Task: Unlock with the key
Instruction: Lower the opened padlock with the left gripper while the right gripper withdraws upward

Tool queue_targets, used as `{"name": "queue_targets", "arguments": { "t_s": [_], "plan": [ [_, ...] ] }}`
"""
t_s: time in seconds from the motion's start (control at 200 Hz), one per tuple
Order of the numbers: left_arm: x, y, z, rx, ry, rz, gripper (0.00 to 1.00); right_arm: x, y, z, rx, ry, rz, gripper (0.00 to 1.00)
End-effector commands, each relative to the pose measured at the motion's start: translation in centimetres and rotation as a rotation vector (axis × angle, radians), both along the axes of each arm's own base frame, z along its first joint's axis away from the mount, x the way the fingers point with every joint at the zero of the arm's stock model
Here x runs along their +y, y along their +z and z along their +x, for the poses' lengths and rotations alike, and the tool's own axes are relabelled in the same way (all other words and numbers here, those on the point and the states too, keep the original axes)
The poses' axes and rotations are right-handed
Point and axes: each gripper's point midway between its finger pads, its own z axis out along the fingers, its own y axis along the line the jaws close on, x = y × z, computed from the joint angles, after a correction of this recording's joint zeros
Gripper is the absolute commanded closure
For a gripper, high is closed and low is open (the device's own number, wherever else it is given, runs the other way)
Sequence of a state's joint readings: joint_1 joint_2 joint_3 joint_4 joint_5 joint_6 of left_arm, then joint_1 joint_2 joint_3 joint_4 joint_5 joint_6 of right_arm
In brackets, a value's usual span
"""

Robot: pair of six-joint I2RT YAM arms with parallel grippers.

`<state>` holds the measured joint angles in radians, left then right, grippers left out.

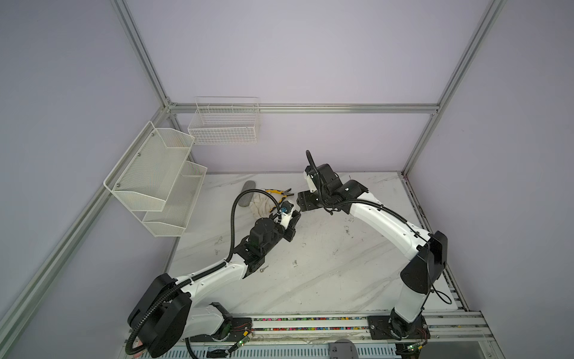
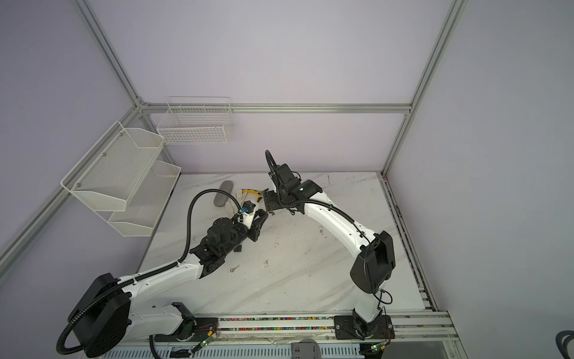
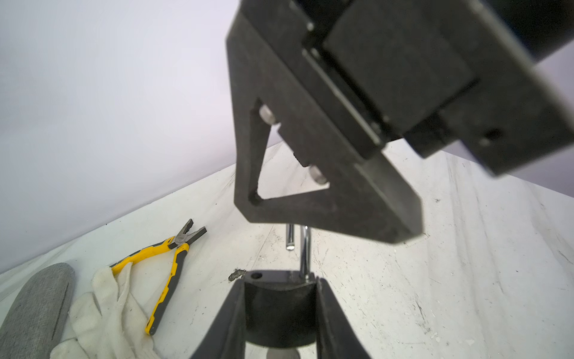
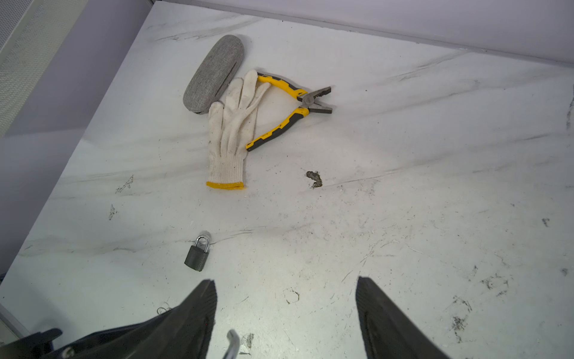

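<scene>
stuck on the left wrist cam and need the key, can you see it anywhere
Observer: Yes, a key lies on the table near the left arm, in both top views.
Operator: is the right gripper carrying anything
Observer: No, in its wrist view the right gripper is wide open, clamped on nothing.
Operator: any other lock around
Observer: A second padlock, shackle closed, lies on the table, apart from the padlock the left gripper holds.

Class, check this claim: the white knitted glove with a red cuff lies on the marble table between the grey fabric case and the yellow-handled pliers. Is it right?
No. In the right wrist view the white knitted glove has a yellow cuff, not red; the rest stands.
</scene>
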<state>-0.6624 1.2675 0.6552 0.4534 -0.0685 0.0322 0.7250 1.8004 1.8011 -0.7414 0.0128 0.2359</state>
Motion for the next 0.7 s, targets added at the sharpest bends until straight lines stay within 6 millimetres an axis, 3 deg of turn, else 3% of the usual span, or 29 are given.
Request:
{"name": "queue_targets", "arguments": {
  "t_s": [0.0,0.695],
  "plan": [
    [0.5,0.5,-0.1,-0.071,0.015,-0.003,1.00,-1.0,0.1,-0.5,0.007,0.000,-0.067,0.25],
    [0.5,1.2,0.2,-0.100,0.030,-0.027,1.00,-2.5,0.7,-0.8,0.023,0.026,-0.043,0.21]
  ]
}}
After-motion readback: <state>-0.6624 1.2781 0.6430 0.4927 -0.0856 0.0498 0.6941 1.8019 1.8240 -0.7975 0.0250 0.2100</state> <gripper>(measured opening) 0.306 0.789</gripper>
